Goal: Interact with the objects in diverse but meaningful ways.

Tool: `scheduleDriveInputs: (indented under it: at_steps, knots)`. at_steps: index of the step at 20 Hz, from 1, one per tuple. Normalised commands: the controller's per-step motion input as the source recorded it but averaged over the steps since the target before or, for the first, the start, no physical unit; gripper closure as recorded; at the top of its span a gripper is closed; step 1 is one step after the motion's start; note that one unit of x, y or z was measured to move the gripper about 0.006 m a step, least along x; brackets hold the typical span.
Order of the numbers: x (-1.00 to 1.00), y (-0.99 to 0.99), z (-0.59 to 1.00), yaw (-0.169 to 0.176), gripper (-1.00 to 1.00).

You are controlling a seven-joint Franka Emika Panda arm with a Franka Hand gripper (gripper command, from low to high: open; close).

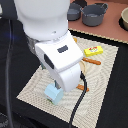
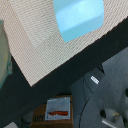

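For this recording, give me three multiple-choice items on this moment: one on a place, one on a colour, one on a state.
1. Where does the pale blue carton sit?
A. in a grey pot
B. on the woven mat, near its edge
C. on the tan plate

2. What colour is the packet on the mat?
A. yellow with red marks
B. green
C. black

3. What do the grey pots hold?
A. a carton
B. the packet
C. cannot be told from these views

Answers: 1 B, both views show the carton on the mat by the edge. 2 A, the exterior view shows it yellow with red marks. 3 C, their insides are dark and nothing can be made out.
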Motion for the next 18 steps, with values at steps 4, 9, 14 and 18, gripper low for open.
scheduleDriveInputs:
  at_steps: [4,9,14,18]
  knots:
    - [0.17,-0.36,-0.15,0.016,-1.00]
    - [0.26,-0.31,-0.07,0.002,-1.00]
    - [0.20,-0.30,-0.11,0.002,-1.00]
    - [0.20,-0.16,-0.11,0.027,-1.00]
